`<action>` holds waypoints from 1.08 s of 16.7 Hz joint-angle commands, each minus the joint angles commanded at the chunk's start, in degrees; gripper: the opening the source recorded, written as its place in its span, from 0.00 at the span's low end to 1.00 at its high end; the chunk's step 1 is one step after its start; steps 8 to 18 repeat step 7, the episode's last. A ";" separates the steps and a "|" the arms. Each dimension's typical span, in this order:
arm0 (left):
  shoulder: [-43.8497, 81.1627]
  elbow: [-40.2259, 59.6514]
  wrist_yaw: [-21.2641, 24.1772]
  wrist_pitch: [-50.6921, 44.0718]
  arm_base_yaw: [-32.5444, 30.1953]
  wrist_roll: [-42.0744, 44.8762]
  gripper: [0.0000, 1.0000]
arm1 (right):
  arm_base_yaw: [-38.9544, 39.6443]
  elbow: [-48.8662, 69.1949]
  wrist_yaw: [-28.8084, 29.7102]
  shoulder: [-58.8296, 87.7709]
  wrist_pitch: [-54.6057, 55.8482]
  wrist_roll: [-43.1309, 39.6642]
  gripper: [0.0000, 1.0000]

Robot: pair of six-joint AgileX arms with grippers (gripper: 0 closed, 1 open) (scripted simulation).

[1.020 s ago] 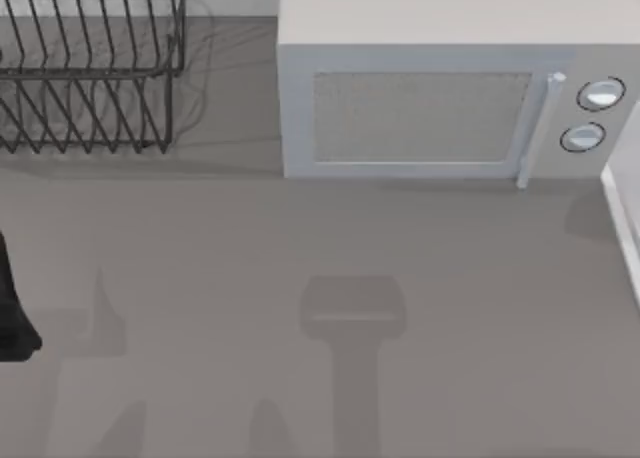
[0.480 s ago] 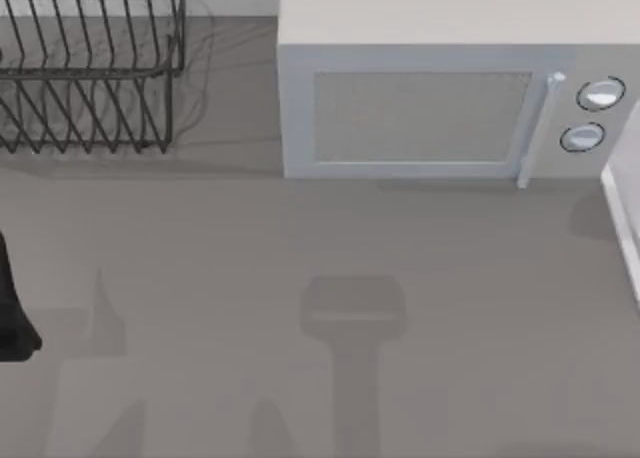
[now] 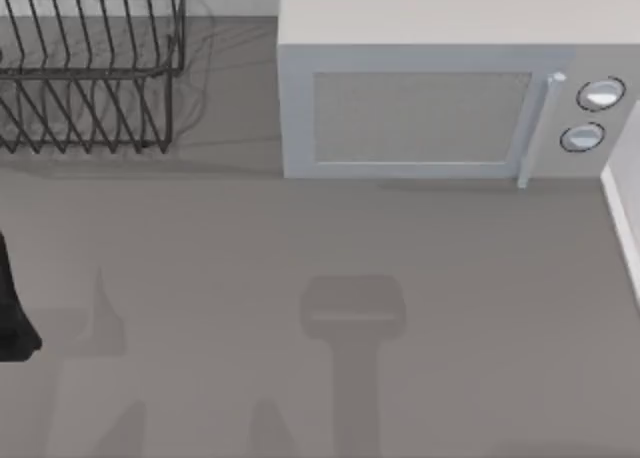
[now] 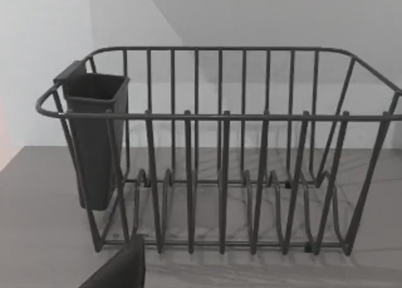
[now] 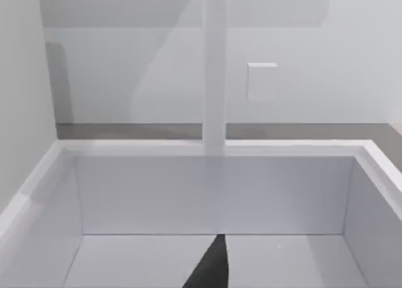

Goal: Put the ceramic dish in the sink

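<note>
i can't find the ceramic dish on the table (image 3: 300, 258), in the dish rack (image 4: 220, 156), or in the part of the sink (image 5: 207, 193) basin i can see, so progress can't be judged. the rack's slots stand bare, and its dark cutlery cup (image 4: 94, 137) hides its inside. the microwave (image 3: 420, 108) door is closed. my left arm (image 3: 12, 308) sits at the table's left edge; i can't tell either gripper's jaw state.

I see nothing changed on the grey table (image 3: 300, 238): no arm or object has moved since before.
</note>
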 joint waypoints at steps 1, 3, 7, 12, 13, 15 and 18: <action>0.00 0.00 0.00 0.00 0.00 0.00 1.00 | 0.00 0.00 0.00 0.00 0.00 0.00 0.98; 0.00 0.00 0.00 0.00 0.00 0.00 1.00 | 0.00 0.00 0.00 0.00 0.00 0.00 1.00; 0.00 0.00 0.00 0.00 0.00 0.00 1.00 | 0.00 0.00 0.00 0.00 0.00 0.00 1.00; 0.00 0.00 0.00 0.00 0.00 0.00 1.00 | 0.00 0.00 0.00 0.00 0.00 0.00 1.00; 0.00 0.00 0.00 0.00 0.00 0.00 1.00 | 0.00 0.00 0.00 0.00 0.00 0.00 1.00; 0.00 0.00 0.00 0.00 0.00 0.00 1.00 | 0.00 0.00 0.00 0.00 0.00 0.00 1.00; 0.00 0.00 0.00 0.00 0.00 0.00 1.00 | 0.00 0.00 0.00 0.00 0.00 0.00 1.00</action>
